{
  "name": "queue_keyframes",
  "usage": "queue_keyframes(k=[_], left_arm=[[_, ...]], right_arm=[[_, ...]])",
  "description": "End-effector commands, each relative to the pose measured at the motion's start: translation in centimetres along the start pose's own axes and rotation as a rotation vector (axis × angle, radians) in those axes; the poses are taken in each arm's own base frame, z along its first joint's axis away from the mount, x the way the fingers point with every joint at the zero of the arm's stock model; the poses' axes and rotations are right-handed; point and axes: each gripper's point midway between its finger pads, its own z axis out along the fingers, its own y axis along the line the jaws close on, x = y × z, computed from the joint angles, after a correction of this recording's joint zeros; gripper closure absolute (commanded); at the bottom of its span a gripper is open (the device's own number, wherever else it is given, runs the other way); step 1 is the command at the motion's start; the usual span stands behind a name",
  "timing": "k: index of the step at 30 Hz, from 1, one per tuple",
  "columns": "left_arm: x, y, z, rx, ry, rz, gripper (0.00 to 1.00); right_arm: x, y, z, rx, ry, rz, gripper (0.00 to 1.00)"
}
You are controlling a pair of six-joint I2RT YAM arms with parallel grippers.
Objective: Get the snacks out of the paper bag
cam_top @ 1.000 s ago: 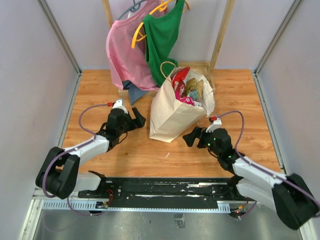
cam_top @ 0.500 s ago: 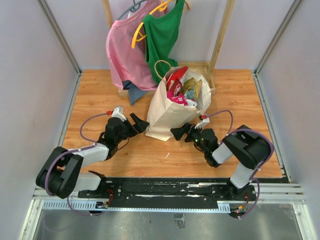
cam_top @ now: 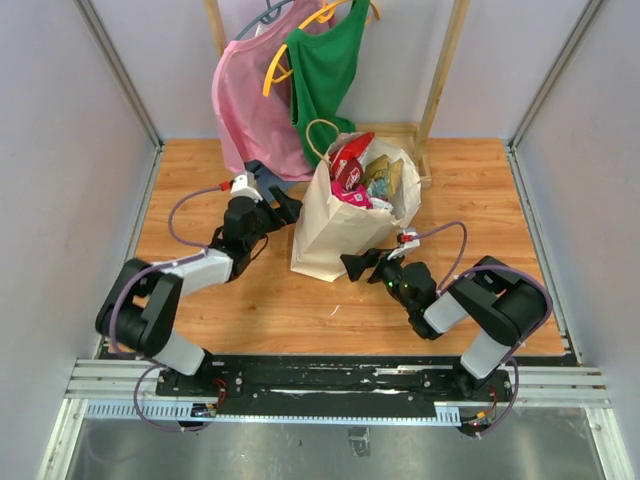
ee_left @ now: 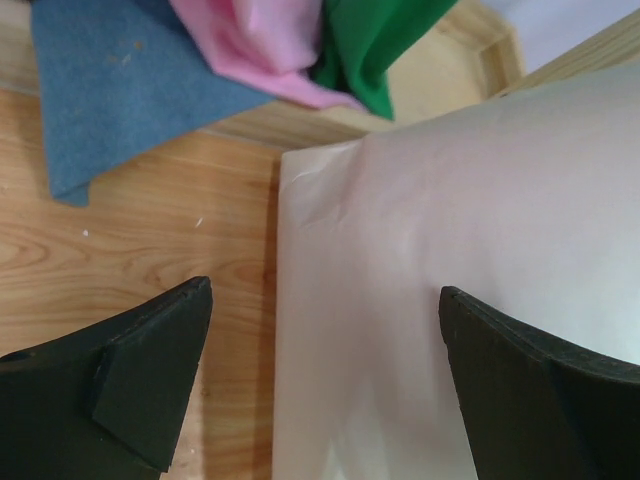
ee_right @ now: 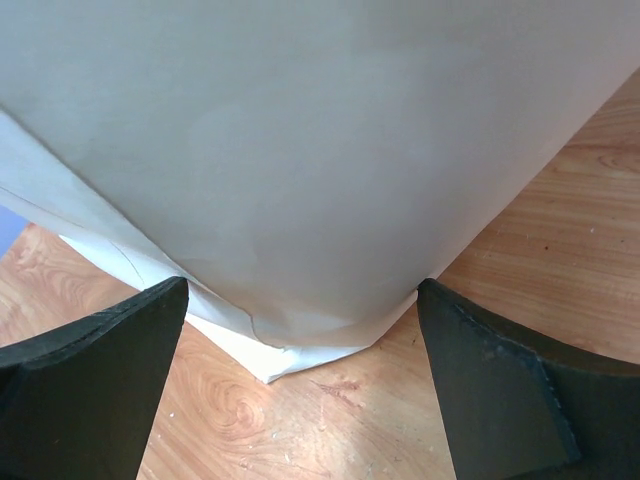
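In the top view, a large cream-beige creased paper bag (cam_top: 338, 228) is seen standing on the wooden table (cam_top: 300, 312), near the middle of the far edge. Glossy snack packets (cam_top: 356, 176), red, pink and yellowish, are packed in its open mouth. The left hand (cam_top: 277, 196) is held at the bag's left side, just beside its upper part, with its fingers spread wide and nothing grasped. The right hand (cam_top: 358, 266) is placed low at the near bottom of the bag, also spread wide. A pink garment (cam_top: 250, 105) and a green garment (cam_top: 325, 65) are hung on hangers at the far edge.

In the left wrist view, the left hand (ee_left: 325, 295) is shown wide open. One dark finger (ee_left: 150, 370) is seen over bare table (ee_left: 120, 240) and the other before the bag's pale side (ee_left: 480, 200), with a vertical edge of the bag between them. Nothing is gripped. A blue cloth (ee_left: 110, 90) is seen lying beyond.

In the right wrist view, the right hand (ee_right: 300, 290) is shown wide open, with a bottom corner of the bag (ee_right: 330, 130) framed between its fingers. No contact with the paper can be made out.
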Motion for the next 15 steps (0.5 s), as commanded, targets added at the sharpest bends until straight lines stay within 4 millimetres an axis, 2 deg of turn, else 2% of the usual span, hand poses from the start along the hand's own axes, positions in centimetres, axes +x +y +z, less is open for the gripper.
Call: queue_keyframes(k=[1, 4, 8, 12, 15], left_arm=[[2.0, 0.6, 2.9, 0.003, 0.031, 0.008, 0.00], [3.7, 0.4, 4.5, -0.003, 0.072, -0.021, 0.00], [6.7, -0.9, 5.7, 0.002, 0.152, -0.023, 0.00], [9.7, -2.7, 5.7, 0.017, 0.212, 0.002, 0.00], [12.6, -3.8, 5.3, 0.049, 0.270, -0.021, 0.00]], right_arm=[[-4.0, 1.4, 0.2, -0.031, -0.156, -0.096, 0.01], [-5.2, 1.7, 0.3, -0.042, -0.189, -0.166, 0.01], [-6.5, 3.8, 0.6, -0.133, -0.207, -0.250, 0.00], [-7.3, 5.3, 0.9, -0.214, -0.174, -0.295, 0.01], [-8.7, 6.3, 1.0, -0.241, -0.173, -0.360, 0.02]])
